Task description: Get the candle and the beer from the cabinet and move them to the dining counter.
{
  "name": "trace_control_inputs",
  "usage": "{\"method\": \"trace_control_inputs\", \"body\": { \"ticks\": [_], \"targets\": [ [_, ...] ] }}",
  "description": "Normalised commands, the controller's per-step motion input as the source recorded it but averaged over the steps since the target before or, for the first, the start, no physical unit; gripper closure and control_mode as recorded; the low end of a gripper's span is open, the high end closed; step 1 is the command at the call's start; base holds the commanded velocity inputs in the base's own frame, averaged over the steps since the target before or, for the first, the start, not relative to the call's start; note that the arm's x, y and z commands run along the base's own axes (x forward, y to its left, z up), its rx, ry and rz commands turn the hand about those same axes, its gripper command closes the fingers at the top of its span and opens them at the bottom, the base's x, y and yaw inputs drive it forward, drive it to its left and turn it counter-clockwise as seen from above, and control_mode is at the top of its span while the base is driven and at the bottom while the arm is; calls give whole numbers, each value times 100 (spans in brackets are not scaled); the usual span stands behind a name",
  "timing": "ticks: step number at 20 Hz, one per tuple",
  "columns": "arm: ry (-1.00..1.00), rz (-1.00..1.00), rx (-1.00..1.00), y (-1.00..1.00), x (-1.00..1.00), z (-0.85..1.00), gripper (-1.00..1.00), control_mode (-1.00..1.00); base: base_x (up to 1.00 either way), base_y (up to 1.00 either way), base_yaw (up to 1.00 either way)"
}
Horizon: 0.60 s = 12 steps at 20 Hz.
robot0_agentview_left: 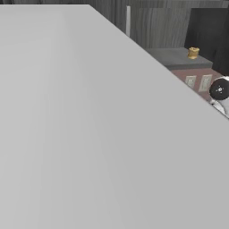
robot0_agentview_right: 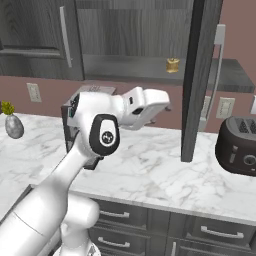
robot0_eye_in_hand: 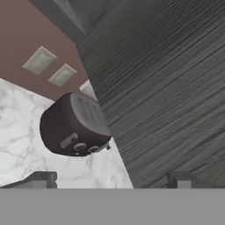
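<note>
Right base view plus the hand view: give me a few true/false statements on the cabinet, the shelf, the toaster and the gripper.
1. The cabinet door stands open. True.
2. A small yellow object sits on the cabinet shelf. True.
3. The gripper holds a bottle. False: its fingers are spread with nothing between them.
4. The toaster sits inside the cabinet. False: it rests on the marble worktop.
5. A vase with a plant stands on the worktop. True.
</note>
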Motion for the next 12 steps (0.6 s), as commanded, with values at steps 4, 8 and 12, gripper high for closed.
{"method": "trace_control_inputs", "body": {
  "ticks": [4, 8, 12],
  "targets": [
    [-23, 0, 4, 92, 0, 0, -100, -100, 0, 0, 0],
    [-25, 0, 3, 99, 0, 0, -100, -100, 0, 0, 0],
    [-28, 1, 8, 98, 0, 8, -100, -100, 0, 0, 0]
  ]
}}
